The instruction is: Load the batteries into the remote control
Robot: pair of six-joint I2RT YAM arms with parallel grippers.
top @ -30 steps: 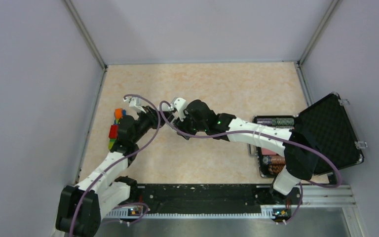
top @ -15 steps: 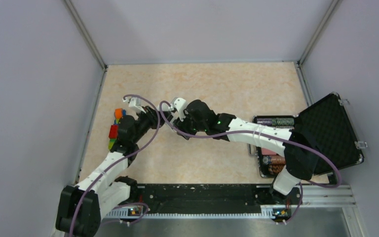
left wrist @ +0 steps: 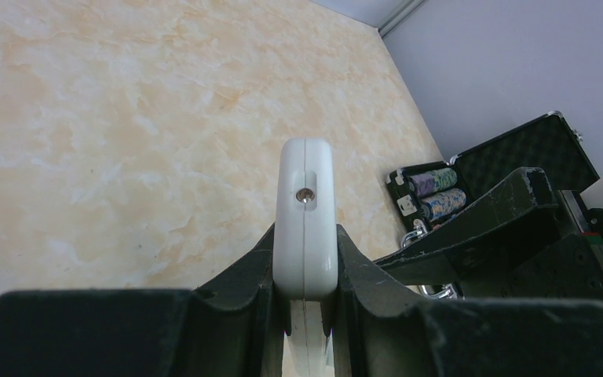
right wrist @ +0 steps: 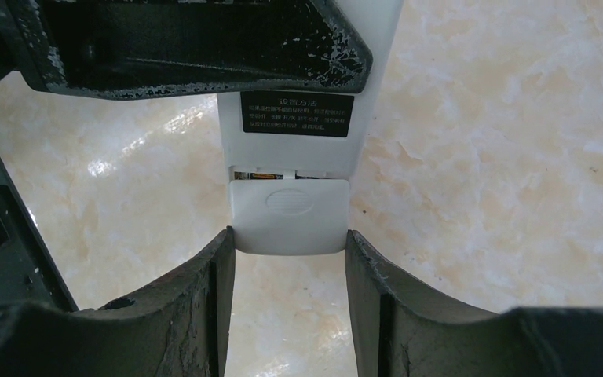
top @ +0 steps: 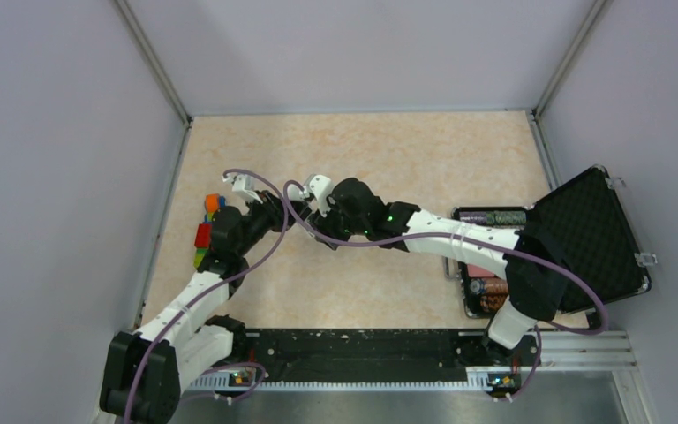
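**Inspector A:** Firstly, where do we find the remote control (left wrist: 306, 173)?

**Inspector B:** We find it held between the two arms, over the left-centre part of the surface (left wrist: 126, 118). From the left wrist we see its white end face head-on, with a small round metal part set in a slot.

**Inspector A:** And the left gripper (left wrist: 305, 236)?

**Inspector B:** We record it as clamped on the remote control, one dark finger pressed to each broad face, with no gap showing.

**Inspector A:** What of the right gripper (right wrist: 289, 236)?

**Inspector B:** Its fingers (right wrist: 220, 267) stand partly apart and bear on both sides of the battery cover (right wrist: 289, 212) at the near end of the remote control. We read that as a grip on the cover.

**Inspector A:** How does the cover sit?

**Inspector B:** A thin gap shows between the cover and the white body, just below the black label (right wrist: 297, 114) with white print. The gap is too narrow for us to tell what lies inside.

**Inspector A:** Anything else to enter?

**Inspector B:** An open black case (top: 583, 230) lies at the right edge of the surface, holding striped chip rolls (top: 493, 217). Coloured blocks (top: 205, 231) sit by the left arm, near the left wall. Purple cables run along both arms.
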